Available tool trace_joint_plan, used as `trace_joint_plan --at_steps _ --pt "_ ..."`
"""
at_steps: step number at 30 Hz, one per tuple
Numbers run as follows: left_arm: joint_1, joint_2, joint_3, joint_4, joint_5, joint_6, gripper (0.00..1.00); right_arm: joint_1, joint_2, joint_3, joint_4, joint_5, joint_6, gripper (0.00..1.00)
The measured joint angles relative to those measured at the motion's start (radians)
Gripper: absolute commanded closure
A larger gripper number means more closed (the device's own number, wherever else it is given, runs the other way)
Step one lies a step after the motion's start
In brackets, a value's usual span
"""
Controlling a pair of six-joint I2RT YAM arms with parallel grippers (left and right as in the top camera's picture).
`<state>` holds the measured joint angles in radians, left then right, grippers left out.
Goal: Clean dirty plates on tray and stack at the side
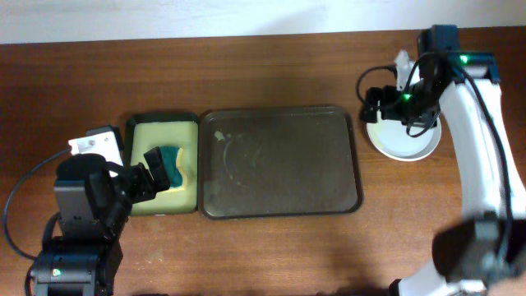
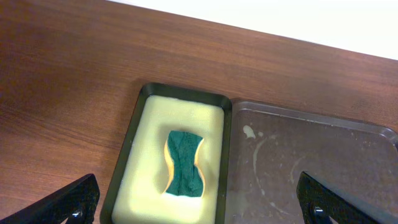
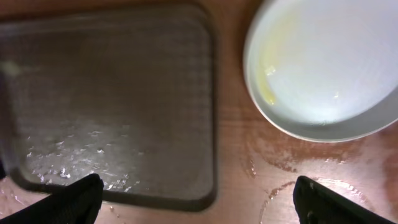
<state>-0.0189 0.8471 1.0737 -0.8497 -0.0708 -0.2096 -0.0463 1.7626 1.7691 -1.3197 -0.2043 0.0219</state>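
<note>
1. The plates (image 1: 404, 141) rest on the table, just right of the dark tray (image 1: 279, 164).
2. The right gripper (image 3: 199, 205) hovers over their tray-side edge, fingers spread wide and empty.
3. The left gripper (image 2: 199, 208), also spread, hangs near the green sponge (image 2: 185, 162).

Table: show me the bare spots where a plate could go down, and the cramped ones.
Bare: the tray floor, the table strip behind the tray, and the wood in front between the arms. Crowded: right of the tray, where the plates sit by the right gripper.
</note>
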Motion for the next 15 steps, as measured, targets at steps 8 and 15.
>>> trace_joint_plan --at_steps 8,15 --pt "0.0 -0.002 0.0 0.0 0.0 0.0 0.0 0.195 -1.048 -0.203 0.49 0.159 -0.161 0.02" --pt "0.0 0.0 -0.002 -0.002 0.0 0.0 0.01 0.021 -1.667 -1.407 1.586 -0.082 -0.167 0.02"
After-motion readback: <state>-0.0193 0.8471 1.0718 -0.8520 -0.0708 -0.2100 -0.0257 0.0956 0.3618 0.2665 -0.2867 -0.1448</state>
